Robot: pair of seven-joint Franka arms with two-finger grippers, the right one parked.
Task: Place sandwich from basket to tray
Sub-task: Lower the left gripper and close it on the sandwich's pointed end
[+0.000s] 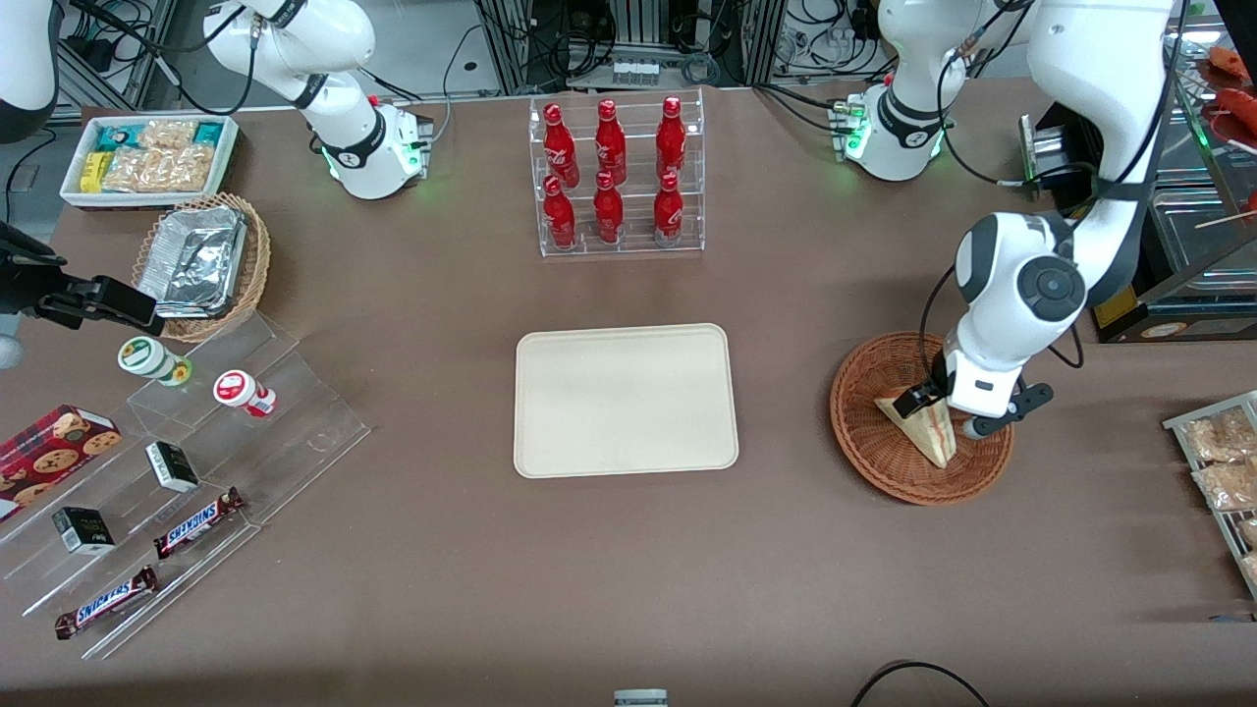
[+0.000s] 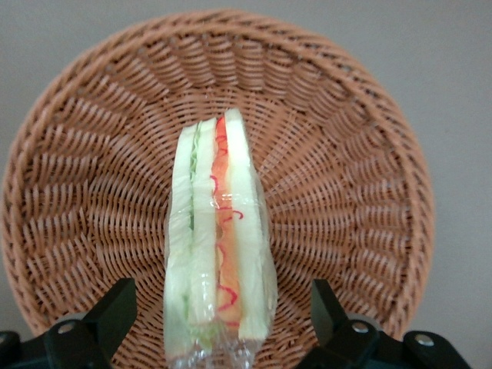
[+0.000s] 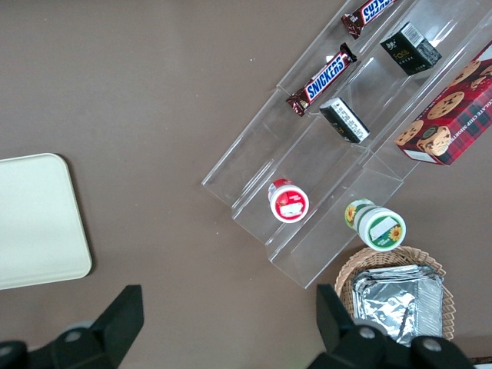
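Brown tabletop holds the basket (image 1: pixel 884 462), and the gripper (image 1: pixel 948 417) hangs low over it with its fingers (image 2: pixel 115 311) spread wide on both sides of the sandwich (image 2: pixel 217 254), not touching it. Bent downward, the white arm (image 1: pixel 1021 295) reaches over the basket, where the wrapped sandwich lies, while the tray (image 1: pixel 625 400) sits near the basket toward the parked arm's end. Well past the tray that way, two candy bars (image 1: pixel 197 521) read "SNICKERS".

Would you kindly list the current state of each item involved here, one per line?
Triangular white-bread sandwich: plastic-wrapped, standing on edge in the basket.
Round reddish-brown wicker basket: holds only the sandwich.
Flat cream rectangular tray: empty.
Left arm's pincer: open, low over the basket, one finger on each side of the sandwich, not touching it.
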